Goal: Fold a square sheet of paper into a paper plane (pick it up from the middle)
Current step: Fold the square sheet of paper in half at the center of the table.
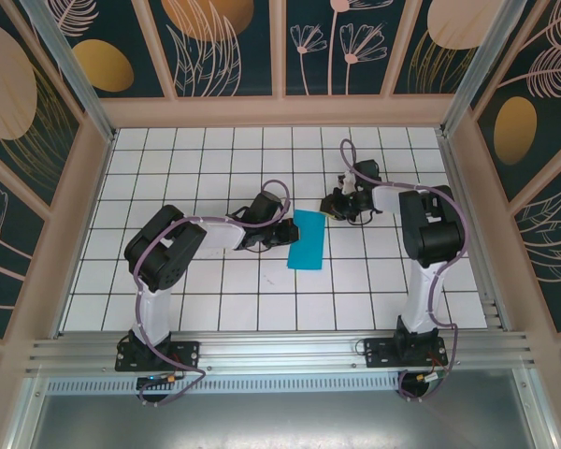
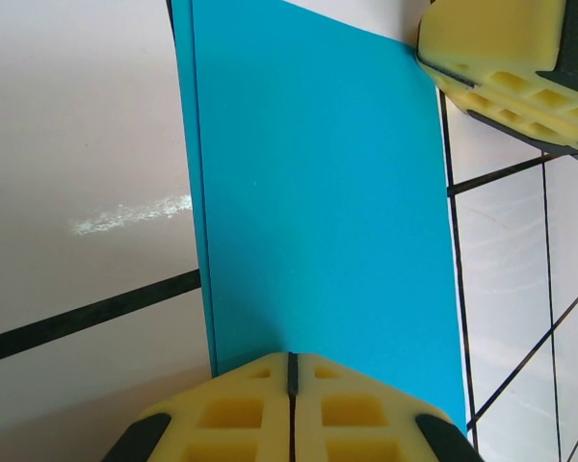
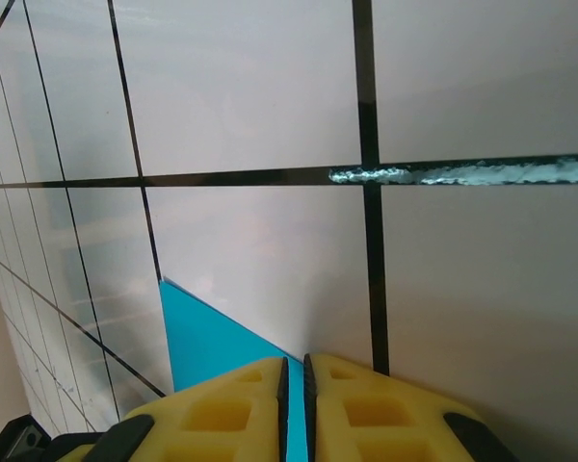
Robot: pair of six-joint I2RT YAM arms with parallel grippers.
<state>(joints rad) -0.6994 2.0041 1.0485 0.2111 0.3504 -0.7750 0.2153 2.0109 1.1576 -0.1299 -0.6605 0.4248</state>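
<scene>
Square sheet of paper (image 1: 307,239): thin, bright cyan-blue, and it's lying flat on the white tiled worktop (image 1: 168,281) as a narrow rectangle, right between the two grippers. One long side shows a doubled edge in the left wrist view (image 2: 318,212).
Left gripper (image 1: 282,231): yellow padded fingers pressed together, just a hairline seam between them (image 2: 291,361), tips planted over the sheet's near edge. The blue stretches straight ahead of it.
Right gripper (image 1: 329,208): at the sheet's far corner (image 2: 462,72), fingers almost together with a thin slit (image 3: 294,364), blue showing through it.
Corner: a blue wedge (image 3: 212,342) pokes out just left of the right gripper's tips.
Contact: pressing or hovering, cannot tell.
</scene>
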